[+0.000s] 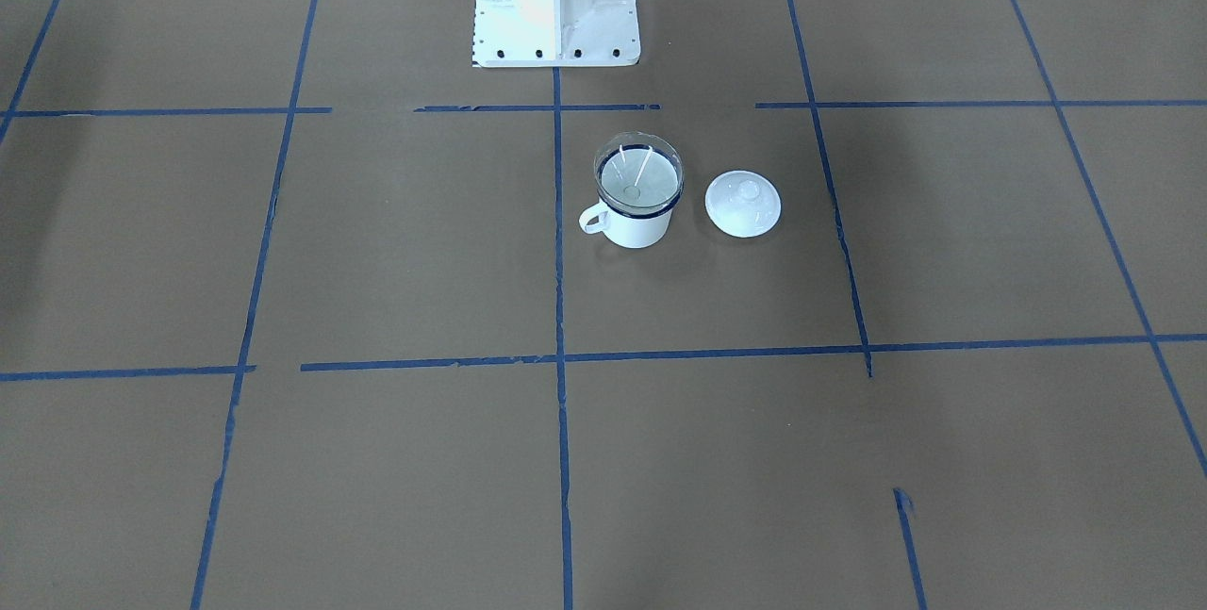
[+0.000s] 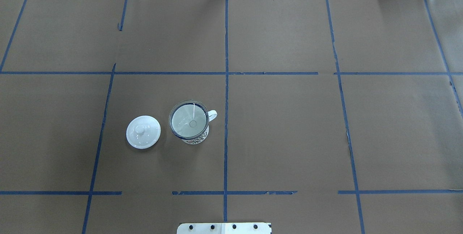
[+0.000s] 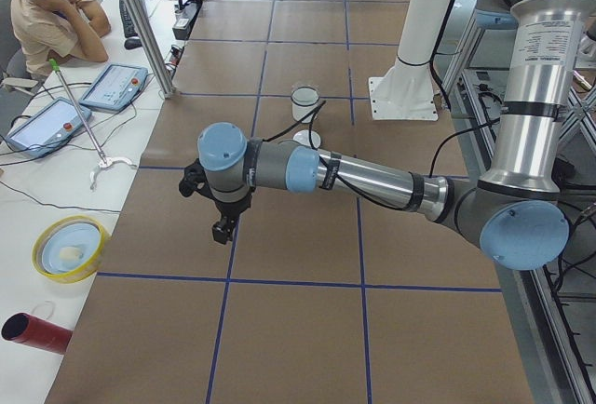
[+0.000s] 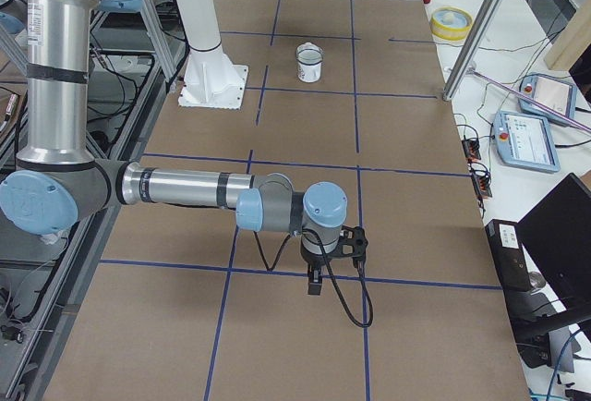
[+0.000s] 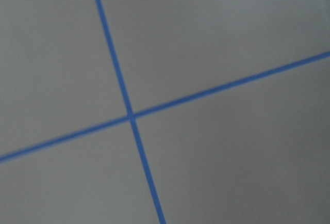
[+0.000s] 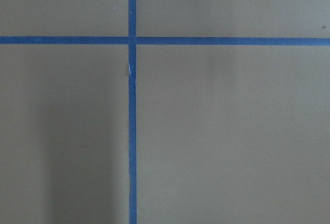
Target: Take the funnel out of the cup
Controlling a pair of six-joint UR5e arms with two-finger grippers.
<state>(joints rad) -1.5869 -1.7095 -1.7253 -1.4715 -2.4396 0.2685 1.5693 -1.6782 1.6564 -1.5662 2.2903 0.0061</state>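
- Centrally, a little above the middle of the front-facing view: cup (image 1: 637, 225), upright on the brown-papered table (image 1: 377, 261), white with a dark blue rim, loop handle toward frame left.
- Seated in its mouth, wide end up: funnel (image 1: 638, 178), clear, about as wide as that rim, stem pointing down inside.
- Just beside the cup on frame right, not touching: lid (image 1: 743, 204), round, white, knob up, lying flat.
- Well apart from all three, left of centre in the exterior left view: left gripper (image 3: 222, 227), pointing down over the table; jaws wide open, nothing between them.
- Likewise far from the cup, below centre in the exterior right view: right gripper (image 4: 315, 281), pointing down near a line of blue tape (image 4: 277, 272); jaws wide open, holding nothing.
- Filling both wrist views: brown surface and crossing tape lines.
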